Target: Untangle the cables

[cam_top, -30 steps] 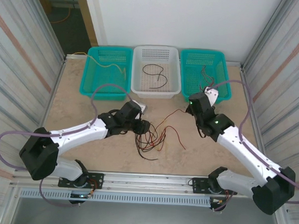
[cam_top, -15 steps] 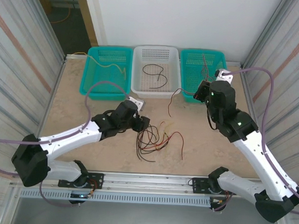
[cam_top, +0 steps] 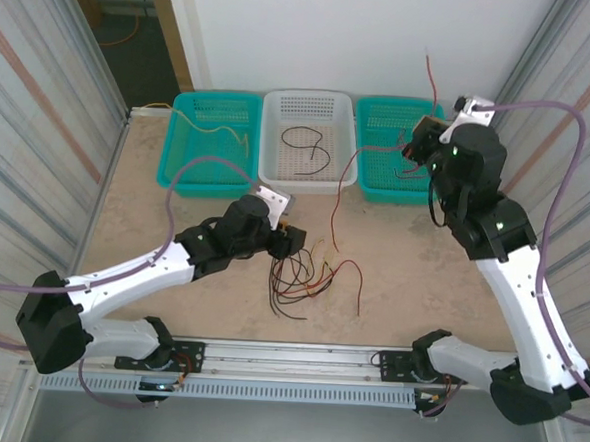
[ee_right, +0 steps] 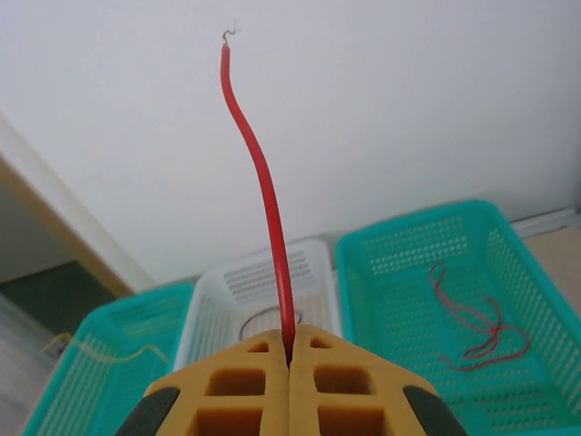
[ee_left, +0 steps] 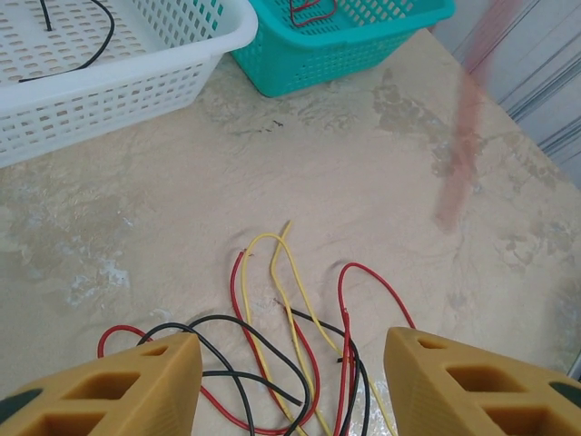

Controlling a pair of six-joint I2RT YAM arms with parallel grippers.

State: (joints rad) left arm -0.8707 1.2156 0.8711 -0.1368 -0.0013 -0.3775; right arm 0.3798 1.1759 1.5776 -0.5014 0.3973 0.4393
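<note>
Right tool [ee_right: 290, 350] pinching tight on red cable [ee_right: 263, 182], holding it raised near teal basket [ee_right: 536, 263]. Left tool [ee_left: 290, 350] hovering, jaws apart, gripping nothing, over tangled cables [cam_top: 302, 277] lying on table [ee_left: 363, 182].

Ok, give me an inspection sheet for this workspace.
Surface: beige table.
Job's things: tangle of red, black, yellow cables mid-table; one red cable held high; baskets at the back hold sorted cables.
Clutter: nothing seen.
Grippers: left gripper, fingers open over tangle; right gripper, fingers shut on red cable.
Cables: hoses along both arms, off the tangle.
Surroundings: white wall, ribbed side panels.
</note>
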